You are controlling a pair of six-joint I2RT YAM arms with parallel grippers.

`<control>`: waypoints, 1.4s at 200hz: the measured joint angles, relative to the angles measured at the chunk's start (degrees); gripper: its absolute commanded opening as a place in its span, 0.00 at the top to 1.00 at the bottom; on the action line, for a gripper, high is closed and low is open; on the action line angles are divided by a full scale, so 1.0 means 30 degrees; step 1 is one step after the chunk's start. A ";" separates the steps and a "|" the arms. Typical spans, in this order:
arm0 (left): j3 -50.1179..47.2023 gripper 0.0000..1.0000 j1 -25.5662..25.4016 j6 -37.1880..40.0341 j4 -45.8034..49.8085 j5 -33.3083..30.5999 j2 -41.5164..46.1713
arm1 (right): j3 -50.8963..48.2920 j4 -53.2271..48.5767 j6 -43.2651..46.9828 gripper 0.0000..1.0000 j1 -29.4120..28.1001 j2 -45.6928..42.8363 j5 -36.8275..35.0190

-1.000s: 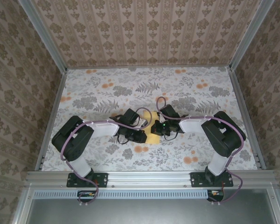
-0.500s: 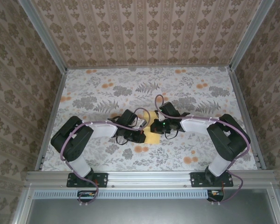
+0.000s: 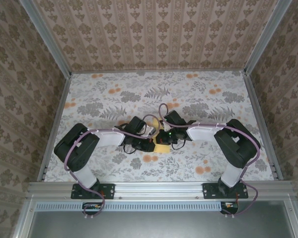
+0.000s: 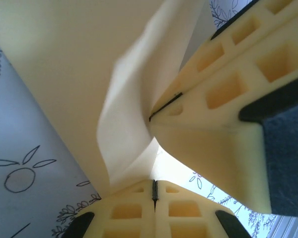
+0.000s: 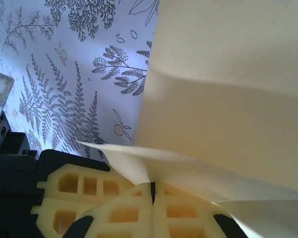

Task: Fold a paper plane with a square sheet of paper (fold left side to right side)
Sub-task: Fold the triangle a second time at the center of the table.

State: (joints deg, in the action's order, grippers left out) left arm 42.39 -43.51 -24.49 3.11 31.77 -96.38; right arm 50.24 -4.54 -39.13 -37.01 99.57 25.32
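One sheet of paper [image 3: 162, 148] is sitting mid-table, pale yellow, with two arms reaching in over it from either side and hiding most of it from above. The table [image 3: 114, 94] is wearing a grey fern print with small orange flowers. In the wrist views the paper is lifting off the surface and curling (its full outline cannot be made out).

The left gripper [image 4: 154, 191] is pinching the paper's edge, its foam fingers pressing together with only the sheet between them. The right gripper [image 5: 153, 191] is doing likewise, clamping tight on another part of the same sheet. Seen from the left wrist, the two grippers are working just beside each other.
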 measured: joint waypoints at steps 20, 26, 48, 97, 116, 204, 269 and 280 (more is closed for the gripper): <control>0.0000 0.97 0.0000 0.0000 0.0000 -0.0007 0.0000 | 0.0189 -0.0168 0.0007 1.00 0.0000 0.0182 -0.0007; 0.0000 0.97 0.0000 0.0000 0.0000 -0.0007 0.0000 | 0.0204 -0.0197 0.0022 1.00 0.0000 0.0233 -0.0007; 0.0000 0.97 0.0000 0.0000 0.0007 -0.0007 0.0000 | 0.0240 -0.0481 0.0073 1.00 0.0000 0.0495 -0.0015; 0.0000 0.97 0.0000 0.0000 0.0007 -0.0007 0.0000 | 0.0335 -0.0860 0.0291 1.00 0.0000 0.0809 -0.0058; 0.0000 0.97 0.0000 0.0000 0.0007 -0.0007 0.0000 | 0.0495 -0.1115 0.0466 1.00 0.0000 0.0852 -0.0160; 0.0000 0.97 0.0022 0.0000 -0.0015 -0.0015 0.0000 | 0.0656 -0.1632 0.0925 1.00 0.0248 0.0852 -0.0291; 0.0000 0.97 0.0022 0.0000 -0.0219 -0.0080 -0.0007 | 0.0743 -0.2178 0.1450 1.00 0.0874 0.0852 -0.0102; 0.0000 0.97 0.0022 0.0000 -0.0284 -0.0117 -0.0007 | 0.0758 -0.2288 0.1574 1.00 0.1042 0.0852 -0.0007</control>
State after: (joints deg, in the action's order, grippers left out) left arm 42.39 -43.44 -24.49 2.26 31.42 -96.40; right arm 52.51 -11.40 -34.41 -33.89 102.13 25.30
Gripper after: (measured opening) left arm 0.047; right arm 0.051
